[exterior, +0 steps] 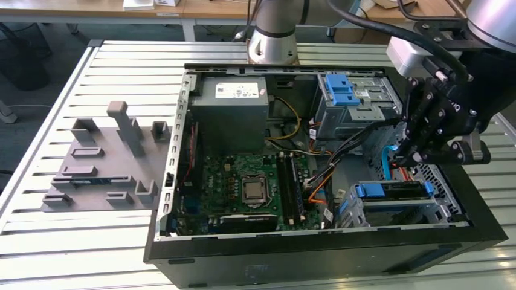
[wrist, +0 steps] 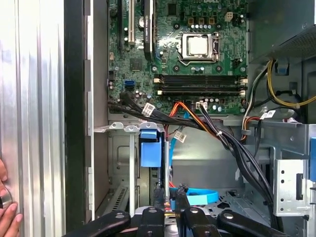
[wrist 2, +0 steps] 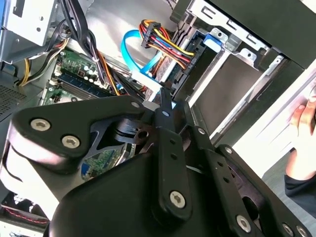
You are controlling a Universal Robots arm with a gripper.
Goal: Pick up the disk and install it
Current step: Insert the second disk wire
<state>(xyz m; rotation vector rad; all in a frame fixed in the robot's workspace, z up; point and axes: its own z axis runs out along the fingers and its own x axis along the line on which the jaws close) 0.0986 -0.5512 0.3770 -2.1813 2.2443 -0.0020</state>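
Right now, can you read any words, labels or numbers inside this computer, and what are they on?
Nothing is legible.
White label on the grey power-supply box: print too small to read.
White cable tags: blurred, unreadable.
Motherboard markings: too small to read.

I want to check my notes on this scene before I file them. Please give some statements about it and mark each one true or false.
1. The case lies open on a slatted table. True.
2. The gripper hangs over the CPU socket. False: it is over the drive bays, at the exterior view's right of the socket.
3. A grey fixture lies on the table at the exterior view's left of the case. True.
4. The power supply stands on the table outside the case. False: it sits inside the case, beside the motherboard.
5. A person's hand shows at the table's edge in the first wrist view. True.
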